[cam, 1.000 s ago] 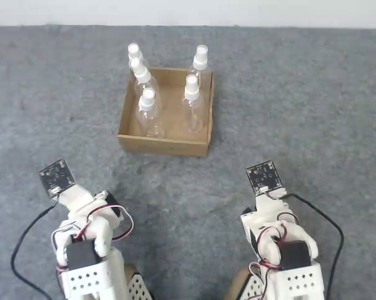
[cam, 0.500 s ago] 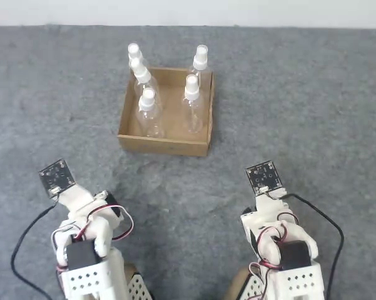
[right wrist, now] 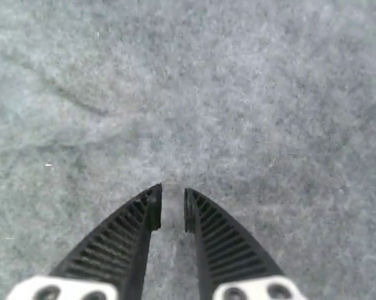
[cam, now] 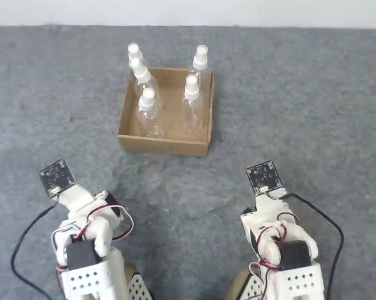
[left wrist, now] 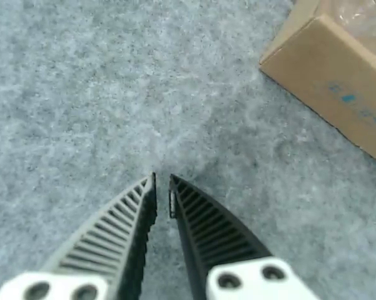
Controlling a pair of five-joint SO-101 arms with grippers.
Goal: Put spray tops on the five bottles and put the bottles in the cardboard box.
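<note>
Several clear bottles with white spray tops stand upright inside the cardboard box [cam: 163,145] at the far middle of the table; one bottle [cam: 149,114] is at the box's near left, another [cam: 192,105] at its near right. A corner of the box [left wrist: 338,87] shows in the left wrist view. My left gripper [left wrist: 162,181] is shut over bare grey carpet, short of the box, holding nothing. My right gripper [right wrist: 173,195] is likewise shut and hangs over bare carpet. Both arms, left [cam: 85,231] and right [cam: 277,234], sit folded back at the near edge.
Grey carpet [cam: 288,112] covers the whole table. A wide bare stretch lies between the arms and the box, and on both sides of the box. A pale wall edge runs along the far side.
</note>
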